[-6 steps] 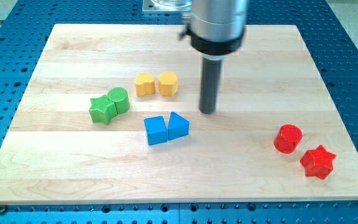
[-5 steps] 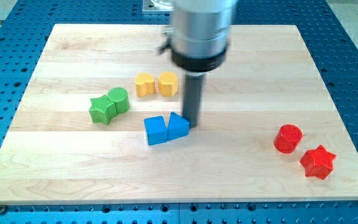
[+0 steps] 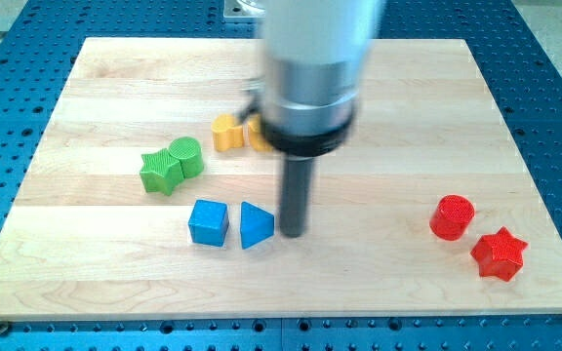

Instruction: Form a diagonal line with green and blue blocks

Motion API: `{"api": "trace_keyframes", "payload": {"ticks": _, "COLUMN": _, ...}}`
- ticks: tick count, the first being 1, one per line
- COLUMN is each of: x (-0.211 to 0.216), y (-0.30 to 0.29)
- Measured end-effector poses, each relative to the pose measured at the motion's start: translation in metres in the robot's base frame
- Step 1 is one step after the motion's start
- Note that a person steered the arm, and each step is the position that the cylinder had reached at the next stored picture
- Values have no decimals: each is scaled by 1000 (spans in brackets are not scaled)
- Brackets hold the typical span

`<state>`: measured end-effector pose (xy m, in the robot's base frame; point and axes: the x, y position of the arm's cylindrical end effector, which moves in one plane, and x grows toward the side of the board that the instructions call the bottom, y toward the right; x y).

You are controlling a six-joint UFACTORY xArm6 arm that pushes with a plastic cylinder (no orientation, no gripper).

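Tip pushing the blue pair toward a line with the greens

My tip (image 3: pixel 292 234) is sitting just right of the blue triangle (image 3: pixel 256 225), seemingly touching it – there is no gripper on this rod, so nothing is being held. The blue cube (image 3: pixel 208 222) is lying just left of the triangle, a small gap between them; the green star (image 3: pixel 160 173) and green cylinder (image 3: pixel 187 156) are touching each other up-left of it. The lining-up step looks underway; next, I judge, the blues need nudging until all four slant together. The worktop (image 3: pixel 115 283) is offering open room below and left of the triangle – its edges are well apart.
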<state>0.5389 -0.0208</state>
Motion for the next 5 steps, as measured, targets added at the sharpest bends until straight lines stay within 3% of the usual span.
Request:
{"api": "trace_keyframes", "payload": {"ticks": 1, "x": 0, "y": -74}}
{"api": "trace_keyframes", "payload": {"ticks": 3, "x": -64, "y": -53}}
{"api": "trace_keyframes", "payload": {"ticks": 4, "x": -98, "y": -88}}
{"api": "trace_keyframes", "payload": {"ticks": 5, "x": -99, "y": -160}}
